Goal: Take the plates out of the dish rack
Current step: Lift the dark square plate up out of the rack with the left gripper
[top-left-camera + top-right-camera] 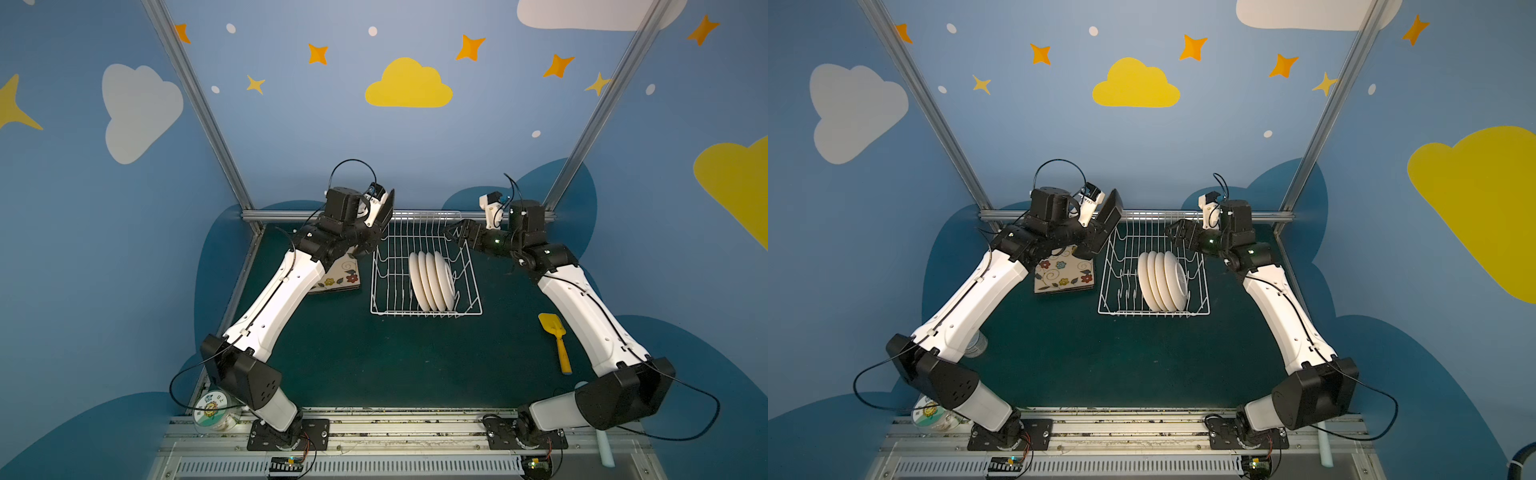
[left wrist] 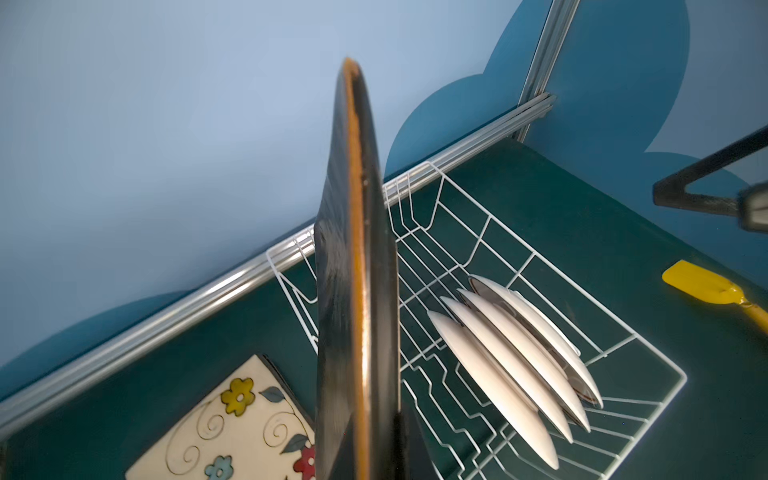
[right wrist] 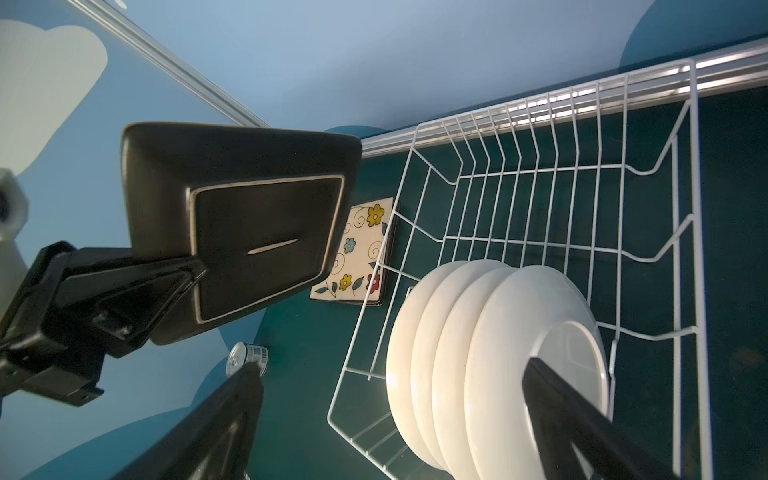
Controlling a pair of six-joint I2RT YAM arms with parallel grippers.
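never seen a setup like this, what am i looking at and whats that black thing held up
This is a robot: two arms mounted at a green table. Two pictures look down on the whole scene; two come from cameras on the wrists. On the table: a wire dish rack with four round plates on edge, a stack of flowered square plates beside it, a yellow spatula. The black thing is the back of a square plate: the left tool is shut on it, held up. The right tool is open and empty by the rack.
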